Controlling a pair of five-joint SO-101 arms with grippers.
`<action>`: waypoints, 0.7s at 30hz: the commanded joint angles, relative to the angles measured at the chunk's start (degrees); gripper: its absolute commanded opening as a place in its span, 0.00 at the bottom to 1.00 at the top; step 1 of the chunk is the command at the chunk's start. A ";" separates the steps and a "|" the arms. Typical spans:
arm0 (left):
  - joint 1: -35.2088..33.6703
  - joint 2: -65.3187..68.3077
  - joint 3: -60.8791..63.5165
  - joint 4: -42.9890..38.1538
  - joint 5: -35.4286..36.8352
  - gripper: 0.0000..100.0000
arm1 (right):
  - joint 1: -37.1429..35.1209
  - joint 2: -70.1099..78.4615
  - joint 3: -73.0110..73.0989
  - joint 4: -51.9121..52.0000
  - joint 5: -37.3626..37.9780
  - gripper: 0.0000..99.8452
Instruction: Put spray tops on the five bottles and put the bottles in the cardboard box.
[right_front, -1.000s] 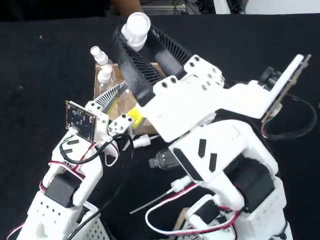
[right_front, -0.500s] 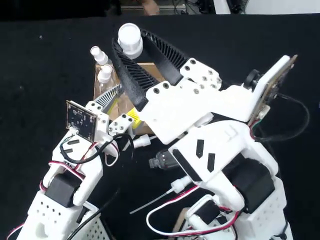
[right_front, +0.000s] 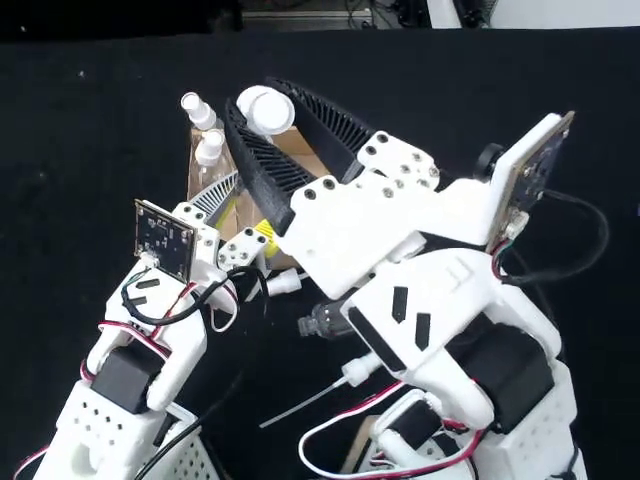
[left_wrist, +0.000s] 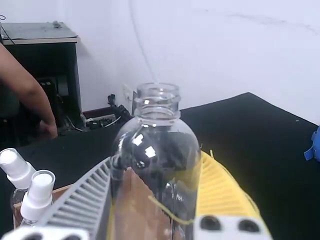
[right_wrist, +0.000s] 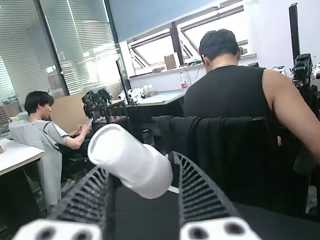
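Note:
In the left wrist view, a clear bottle (left_wrist: 152, 165) with an open neck stands upright between the grey and yellow fingers of my left gripper (left_wrist: 155, 167), which is shut on it. It is held just over the cardboard box (right_front: 197, 172). Two bottles with white spray tops (right_front: 197, 108) (left_wrist: 27, 182) stand in the box's far left corner. My right gripper (right_front: 258, 98) (right_wrist: 140, 167), with black ribbed fingers, is shut on a white spray top (right_front: 266, 108) (right_wrist: 131, 162). The top lies tilted above the box's far edge.
Beside the right arm's base, a capless clear bottle (right_front: 322, 322) lies on the black table. A loose spray top with its long tube (right_front: 352, 372) lies nearer the front, and another white top (right_front: 285, 283) sits beside the left gripper. Cables hang around both arms.
My right gripper has come down and towards the box with the spray top, which now lies more tilted. The left arm and its bottle have not moved.

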 joint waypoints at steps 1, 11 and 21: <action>0.04 -0.88 -0.75 -1.14 -0.44 0.03 | -0.79 -0.40 -4.09 0.79 0.26 0.01; 0.04 -0.88 -0.75 -1.14 -0.53 0.03 | -0.97 -0.31 -12.79 7.65 0.44 0.01; 0.04 -0.88 -0.75 -1.23 -0.53 0.03 | -0.97 0.13 -10.07 11.52 0.35 0.01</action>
